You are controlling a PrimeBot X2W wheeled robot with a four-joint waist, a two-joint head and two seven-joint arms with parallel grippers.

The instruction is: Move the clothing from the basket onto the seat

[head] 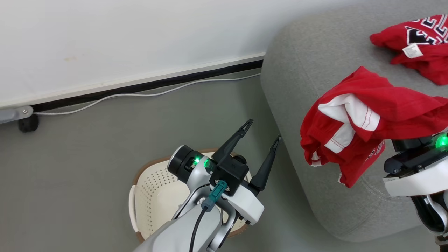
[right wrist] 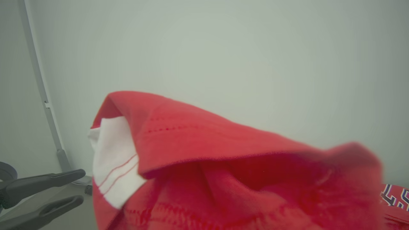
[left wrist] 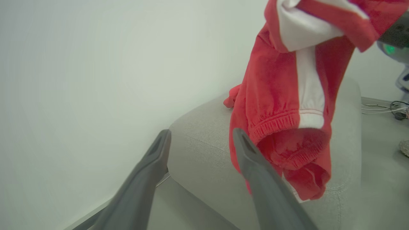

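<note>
Head view: the left gripper [head: 263, 130] spreads wide above the perforated cream basket [head: 150, 189]. The right gripper [head: 409, 145], clamped, holds a crumpled red jersey [head: 367, 115] over the rounded grey sofa [head: 308, 56], where a second jersey [head: 420, 45] lies.

Left wrist view: the jersey's ribbed cuff hangs beside the dark fingers [left wrist: 265, 185].

Right wrist view: soft red folds drape close.

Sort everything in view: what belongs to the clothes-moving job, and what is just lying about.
Job: hanging jersey, second jersey on the sofa, basket, open left gripper.
Lying about: white cable, black wheel.
</note>
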